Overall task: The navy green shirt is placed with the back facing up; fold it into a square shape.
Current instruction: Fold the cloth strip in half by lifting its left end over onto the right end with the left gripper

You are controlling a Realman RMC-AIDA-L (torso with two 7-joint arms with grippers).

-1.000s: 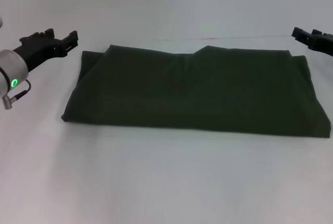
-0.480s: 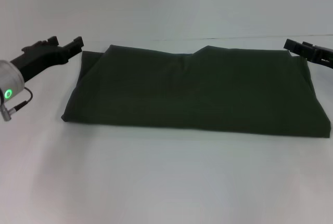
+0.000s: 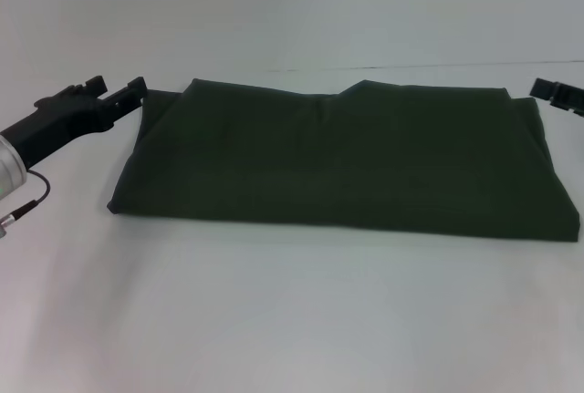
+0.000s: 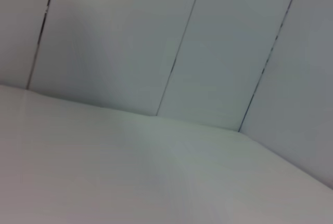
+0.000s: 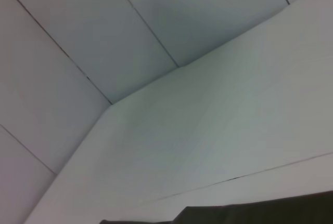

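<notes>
The navy green shirt (image 3: 342,160) lies folded into a wide, flat band across the middle of the white surface (image 3: 292,320), plain side up, its long edges running side to side and its far edge humped slightly near the centre; it is a rectangle, not yet a square. The left end effector (image 3: 137,90) sits at the band's far left corner, its tip held well above the table, clear of the cloth, fingers open with nothing visibly between them. The right end effector (image 3: 546,91) hovers just beside the far right corner, only its tip in view at the edge of the head camera's field, and whether its fingers are wide or closed cannot be told. The right wrist camera catches a dark strip of the shirt along the lower edge of its picture; the left wrist camera shows only bare surface and wall panels. The risk from here appears to lie in the corner grips: a pinch that takes only the top layer would let the lower layers sag or trail, skewing the next fold. Uneven lifting by the two arms could drag the whole band sideways or crease the humped far edge into the finished shape.
</notes>
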